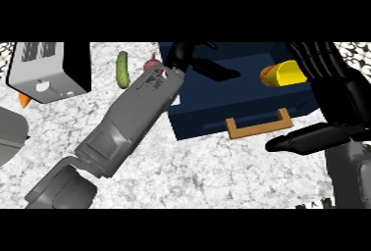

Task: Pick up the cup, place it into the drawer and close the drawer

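The open dark blue drawer (pixel 217 117) occupies the upper middle of the head view, with its tan rectangular handle (pixel 259 124) facing the lower edge. Its far rim is cut off by the top of the view, and its left wall is partly covered by the left forearm.

The yellow cup with a red band (pixel 281 73) lies on its side inside the drawer, at the right-hand end, its yellow opening facing right. The right hand (pixel 319 63) is immediately beside it: the black fingers extend upward along the cup's right side and appear straight and spread, not curled round the cup. Whether they touch the cup cannot be determined. The thumb (pixel 301 139) points left, in front of the drawer's front face near the handle. Part of the drawer's right end is hidden behind this hand.

The left hand (pixel 194 61) is over the drawer's left rear corner. Its fingers are bent, with one extending to the right over the drawer interior. It holds nothing visible.

On the white speckled counter (pixel 210 171), a green cucumber (pixel 122 69) lies left of the left forearm. A small dark red item (pixel 151 63) with a thin stem sits just beside it; the wrist hides most of it and it cannot be identified. A grey and black toaster (pixel 47 68) stands at the upper left, with an orange item (pixel 24 100) mostly hidden beneath its corner. A grey object (pixel 13 135) is cut off by the left edge.
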Available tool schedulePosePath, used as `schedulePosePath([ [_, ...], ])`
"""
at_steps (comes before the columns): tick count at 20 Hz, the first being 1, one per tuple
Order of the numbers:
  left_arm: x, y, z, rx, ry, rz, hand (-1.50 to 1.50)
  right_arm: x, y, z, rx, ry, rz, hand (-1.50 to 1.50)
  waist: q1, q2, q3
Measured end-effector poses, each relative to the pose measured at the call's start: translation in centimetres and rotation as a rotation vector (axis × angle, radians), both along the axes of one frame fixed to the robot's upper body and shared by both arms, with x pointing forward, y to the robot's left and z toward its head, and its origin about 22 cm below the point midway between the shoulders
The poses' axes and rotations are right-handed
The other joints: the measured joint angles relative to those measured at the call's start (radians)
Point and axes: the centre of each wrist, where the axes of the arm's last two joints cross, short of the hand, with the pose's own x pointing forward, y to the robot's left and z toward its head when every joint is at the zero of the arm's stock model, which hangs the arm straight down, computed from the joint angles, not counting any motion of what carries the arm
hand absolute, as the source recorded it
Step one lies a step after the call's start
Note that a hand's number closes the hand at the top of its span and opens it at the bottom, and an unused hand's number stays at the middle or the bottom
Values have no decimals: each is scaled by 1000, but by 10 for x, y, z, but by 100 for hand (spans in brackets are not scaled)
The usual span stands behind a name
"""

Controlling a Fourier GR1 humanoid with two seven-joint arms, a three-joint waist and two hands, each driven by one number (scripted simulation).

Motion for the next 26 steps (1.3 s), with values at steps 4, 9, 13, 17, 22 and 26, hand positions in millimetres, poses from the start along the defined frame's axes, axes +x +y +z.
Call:
schedulePosePath([
  [4,-2,1,-2,-107,-13,-3,-150,0,14,1,1,12,156,150,-19,3,-1],
  [9,-3,-2,6,-264,-66,-31,-150,-1,29,-2,-60,52,374,150,-10,0,-2],
  [13,-2,-2,10,-341,-103,7,-150,-7,27,-5,-259,121,469,150,13,-11,-2],
  [17,-1,-1,10,-376,-115,43,-150,-17,23,-10,-451,184,460,-150,51,-23,-2],
  [22,-1,0,9,-412,-118,62,-150,-23,20,-23,-652,182,331,-150,109,-31,-1],
  [26,-3,9,-7,-447,-120,60,-150,-14,27,-54,-751,223,247,-150,152,-33,-1],
])
